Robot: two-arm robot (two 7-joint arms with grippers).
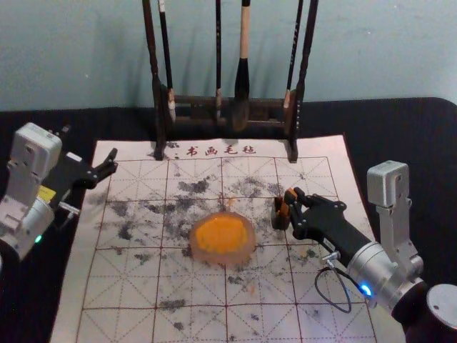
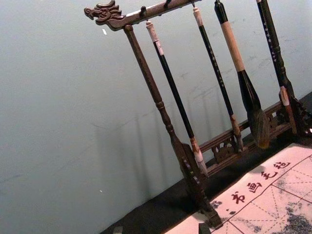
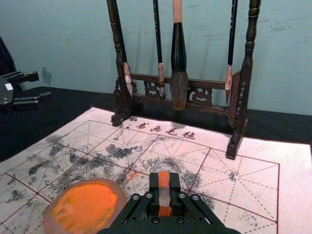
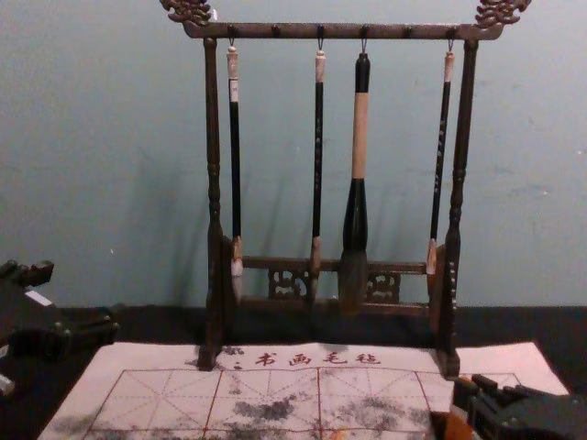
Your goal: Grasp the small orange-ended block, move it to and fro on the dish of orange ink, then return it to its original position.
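Right of the ink dish, my right gripper has fingers clamped on the orange-ended block; left gripper parked by sheet's left edge, fingers apart.

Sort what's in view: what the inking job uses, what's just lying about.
In use:
- block, held in the right gripper
- ink dish

Just there:
- brushes, hanging on the rack
- mat, under the dish
- left gripper, idle at the mat's left
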